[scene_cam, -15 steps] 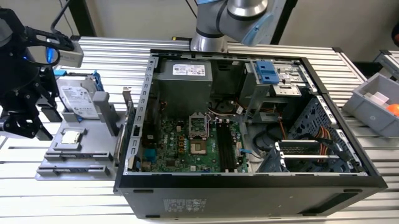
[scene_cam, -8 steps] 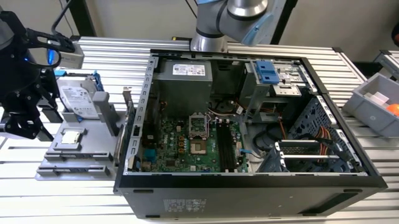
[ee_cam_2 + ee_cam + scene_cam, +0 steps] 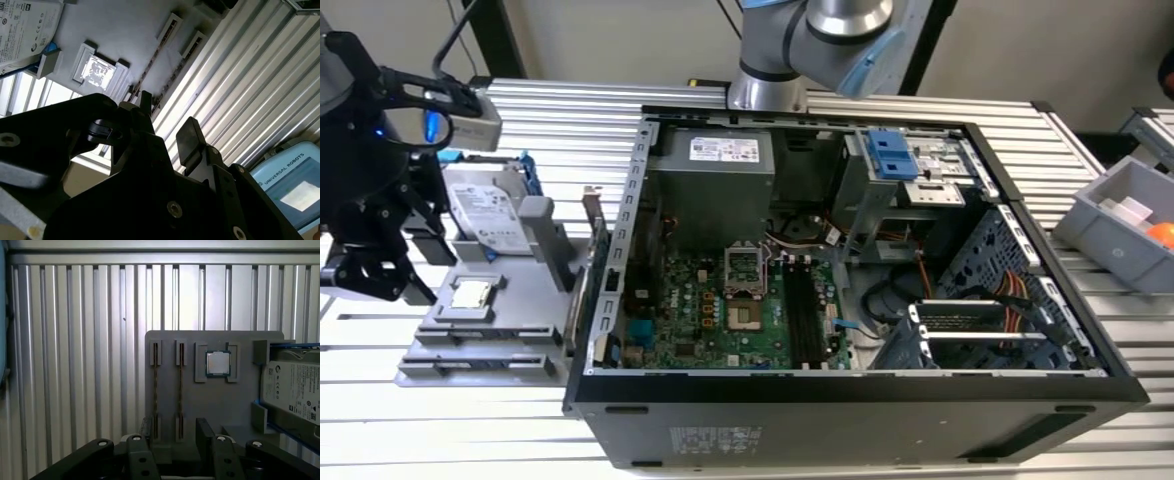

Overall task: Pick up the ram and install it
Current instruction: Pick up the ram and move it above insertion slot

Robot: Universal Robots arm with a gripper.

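Two ram sticks stand on edge in slots of the grey holder tray [image 3: 215, 410]. In both wrist views they show as thin dark lines: one ram stick [image 3: 180, 390] [image 3: 175, 70] and a second ram stick [image 3: 155, 390] [image 3: 150, 65] beside it. My black gripper [image 3: 175, 432] [image 3: 167, 120] hovers open above the near end of these slots, and nothing is between its fingers. In the exterior view the gripper [image 3: 380, 285] hangs at the tray's left edge, on the exterior view's left.
The tray also carries a square silver processor [image 3: 218, 363] [image 3: 470, 293] and a hard drive [image 3: 295, 390] [image 3: 487, 215]. The open computer case [image 3: 854, 400] lies to the exterior view's right, its motherboard memory slots [image 3: 803, 315] exposed. A grey bin [image 3: 1121, 230] stands further right.
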